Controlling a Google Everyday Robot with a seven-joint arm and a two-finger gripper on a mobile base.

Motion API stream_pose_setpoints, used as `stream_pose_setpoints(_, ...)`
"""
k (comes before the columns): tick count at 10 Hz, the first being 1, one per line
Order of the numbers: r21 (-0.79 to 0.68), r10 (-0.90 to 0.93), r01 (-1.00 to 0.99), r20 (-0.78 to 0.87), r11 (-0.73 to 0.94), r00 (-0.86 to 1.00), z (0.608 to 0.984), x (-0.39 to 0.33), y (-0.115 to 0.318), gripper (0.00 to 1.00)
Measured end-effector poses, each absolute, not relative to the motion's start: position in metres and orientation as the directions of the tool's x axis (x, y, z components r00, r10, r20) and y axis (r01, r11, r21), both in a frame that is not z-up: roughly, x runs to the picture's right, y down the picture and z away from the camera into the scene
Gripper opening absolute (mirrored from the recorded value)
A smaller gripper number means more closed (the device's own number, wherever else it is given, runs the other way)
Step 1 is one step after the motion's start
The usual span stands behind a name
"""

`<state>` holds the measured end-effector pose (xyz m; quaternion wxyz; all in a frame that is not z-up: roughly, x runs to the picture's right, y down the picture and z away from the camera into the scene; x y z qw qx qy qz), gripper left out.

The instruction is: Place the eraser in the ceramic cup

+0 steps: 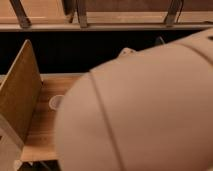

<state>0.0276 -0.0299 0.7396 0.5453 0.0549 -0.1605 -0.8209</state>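
The end effector is hidden behind the pale arm shell [150, 110] — jaws are set wide apart. The eraser is covered too; only the rim of the ceramic cup [56, 101] is seen on the surface [44, 131].

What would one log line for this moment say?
arm: blocks view | gripper: hidden behind arm, open | cup: on table | eraser: hidden

The ceramic cup [55, 102] is showing only a pale, rounded sliver of its rim, mouth facing up. It is standing on the bench [42, 130] toward the left edge, nearer the back edge than the front. The robot's pale arm [150, 110] is covering the rest of it, and is hiding the eraser and the gripper entirely.
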Motion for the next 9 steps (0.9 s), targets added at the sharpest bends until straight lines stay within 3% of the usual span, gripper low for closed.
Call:
stream_pose_setpoints(5, 0.251, -0.912, 0.892, 0.073, -0.375, -0.403, 0.752, 0.03, -0.034, 0.8)
stream_pose_setpoints(9, 0.387, -0.91, 0.862, 0.117, -0.327, -0.398, 0.746, -0.024, 0.0, 0.8)
